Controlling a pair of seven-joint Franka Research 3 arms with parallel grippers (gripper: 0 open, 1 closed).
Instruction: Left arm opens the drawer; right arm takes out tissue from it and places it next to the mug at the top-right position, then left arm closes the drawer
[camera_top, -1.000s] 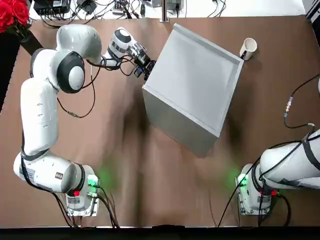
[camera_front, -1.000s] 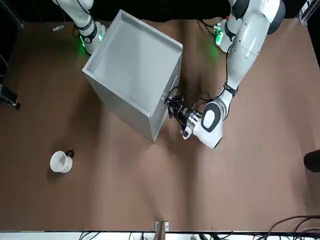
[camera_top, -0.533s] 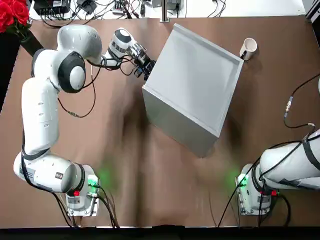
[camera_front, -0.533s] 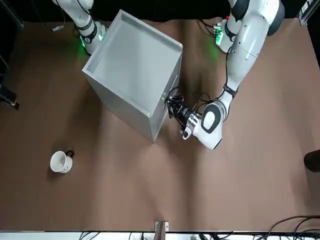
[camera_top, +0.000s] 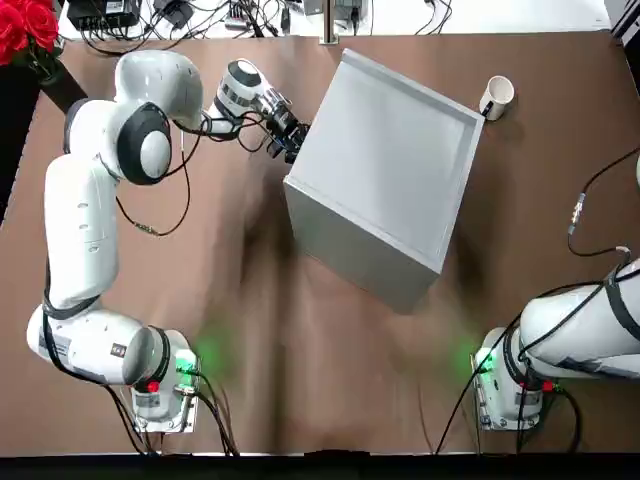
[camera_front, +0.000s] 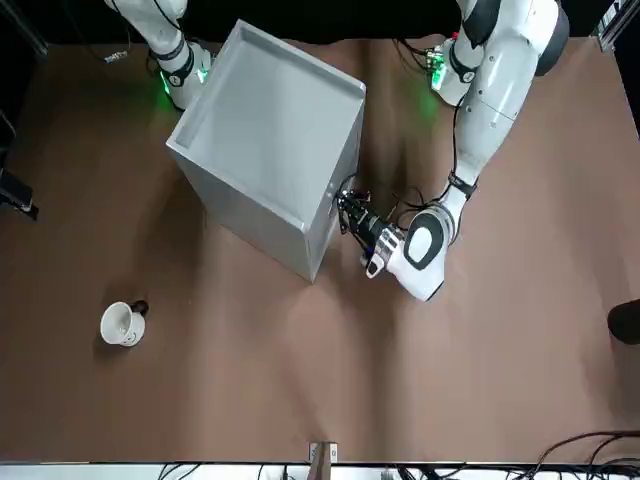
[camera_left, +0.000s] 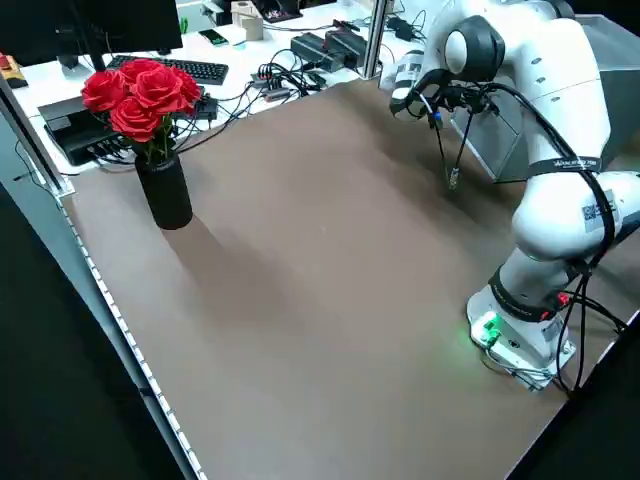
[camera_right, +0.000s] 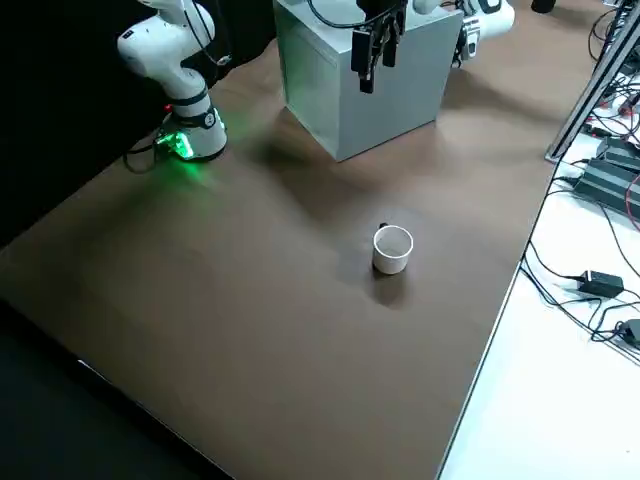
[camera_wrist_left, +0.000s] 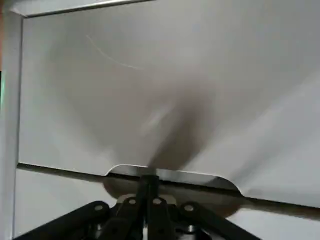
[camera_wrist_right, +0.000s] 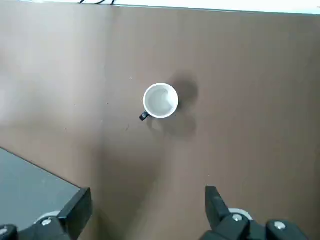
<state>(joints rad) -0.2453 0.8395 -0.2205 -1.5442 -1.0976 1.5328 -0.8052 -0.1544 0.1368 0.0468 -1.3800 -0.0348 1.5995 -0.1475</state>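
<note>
- My left gripper (camera_wrist_left: 148, 180) has its fingers together at the cutout in the drawer (camera_wrist_left: 120, 95) front (whether they grip its edge, I cannot tell).
- The grey cabinet (camera_top: 385, 150) stands right before me.
- The mug (camera_top: 497, 97) sits upright beyond it, on its far side from me.
- Across the cabinet, my right gripper (camera_wrist_right: 149, 200) hangs above the table, wide open, holding nothing.

On the brown table (camera_top: 330, 400), the large grey box-shaped cabinet (camera_top: 385, 160) stands between the jointed white left arm (camera_top: 85, 230) and the small white cylindrical mug (camera_top: 497, 96) (well apart from it).
</note>
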